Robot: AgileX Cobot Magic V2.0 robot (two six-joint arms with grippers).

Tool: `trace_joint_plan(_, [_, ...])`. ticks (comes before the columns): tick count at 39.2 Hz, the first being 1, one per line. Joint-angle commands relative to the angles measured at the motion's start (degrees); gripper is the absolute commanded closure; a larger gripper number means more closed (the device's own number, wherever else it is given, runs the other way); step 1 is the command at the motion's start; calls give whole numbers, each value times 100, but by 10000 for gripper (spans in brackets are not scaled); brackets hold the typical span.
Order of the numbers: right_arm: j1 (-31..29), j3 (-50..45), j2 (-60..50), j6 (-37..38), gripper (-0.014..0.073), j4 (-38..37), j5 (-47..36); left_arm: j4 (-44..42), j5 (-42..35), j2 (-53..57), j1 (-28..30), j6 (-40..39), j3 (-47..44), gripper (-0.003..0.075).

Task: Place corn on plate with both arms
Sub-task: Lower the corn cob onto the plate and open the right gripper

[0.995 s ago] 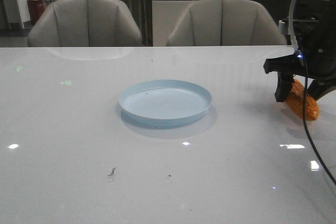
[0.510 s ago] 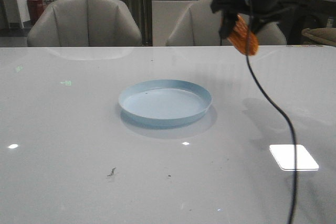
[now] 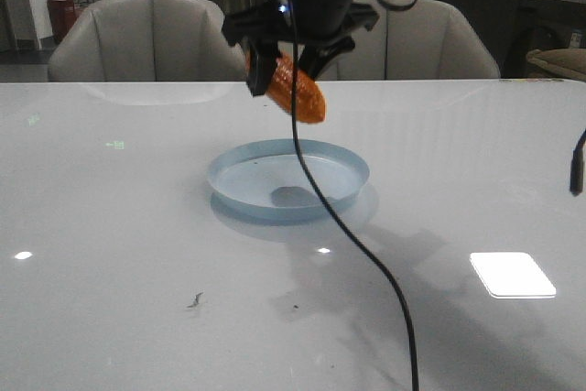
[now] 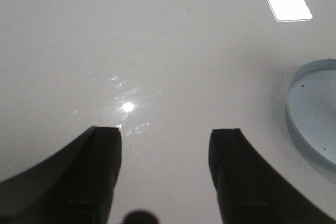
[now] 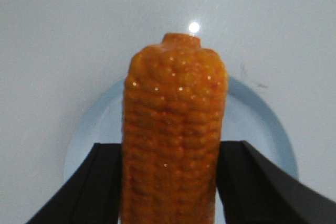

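My right gripper (image 3: 289, 65) is shut on the orange corn (image 3: 298, 93) and holds it in the air, tilted, above the far half of the pale blue plate (image 3: 229, 182). The corn's shadow falls inside the plate. In the right wrist view the corn (image 5: 173, 119) sits between the two black fingers of the gripper (image 5: 169, 156), with the plate (image 5: 260, 124) below it. My left gripper (image 4: 165, 135) is open and empty over bare table, and the plate's rim (image 4: 294, 103) lies off to one side. The left arm is out of the front view.
The right arm's dark cable (image 3: 366, 263) hangs down in front of the plate to the table's near edge. Two grey chairs (image 3: 146, 38) stand behind the white table (image 3: 137, 254). A small dark object (image 3: 577, 167) shows at the right edge.
My right gripper has lifted the corn off the table at the right and carried it left, to above the plate. The plate has not moved.
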State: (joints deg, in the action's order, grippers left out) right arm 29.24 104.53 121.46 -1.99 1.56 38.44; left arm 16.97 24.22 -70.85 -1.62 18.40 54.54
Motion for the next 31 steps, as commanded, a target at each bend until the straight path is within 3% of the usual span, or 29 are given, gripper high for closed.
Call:
trace_joint_plan(1, [-2,197,-150,-70,285,-20,-203,92,-421,174,2,8,155,280])
trace_joint_plan(11, [-2,197,270,-81,270,-61,-197,92,-410,174,2,8,155,280])
trace_joint_plan(22, [-2,197,385,-81,-25,-61,-224,92,-397,174,2,8,155,280])
trace_joint_plan(31, [-9,372,212,-81,-30,-82,16,92,-397,174,2,8,155,280])
